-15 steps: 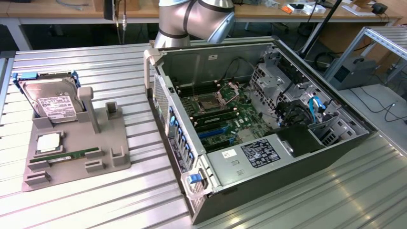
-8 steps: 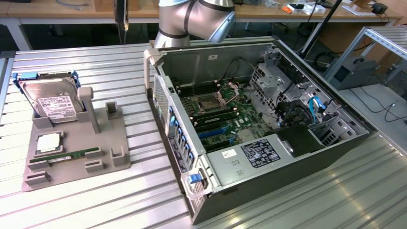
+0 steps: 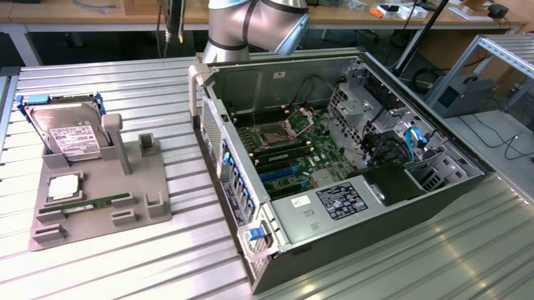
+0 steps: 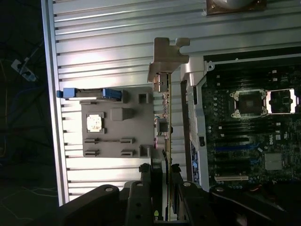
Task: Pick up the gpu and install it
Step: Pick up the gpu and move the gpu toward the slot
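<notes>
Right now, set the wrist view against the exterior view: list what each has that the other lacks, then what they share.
Wrist view: the gpu, seen edge-on with its silver bracket at the far end, clamped between the jaws.
Exterior view: the arm's joint, the blue cables inside the case, and the wooden desk behind.
Both: the gray holder with its processor chip, the open computer case and its motherboard.

Open computer case (image 3: 267, 84) on the slatted table (image 3: 125, 269) — grey holder (image 3: 154, 187) with hard drive (image 3: 71, 128) at the exterior view's left.
</notes>
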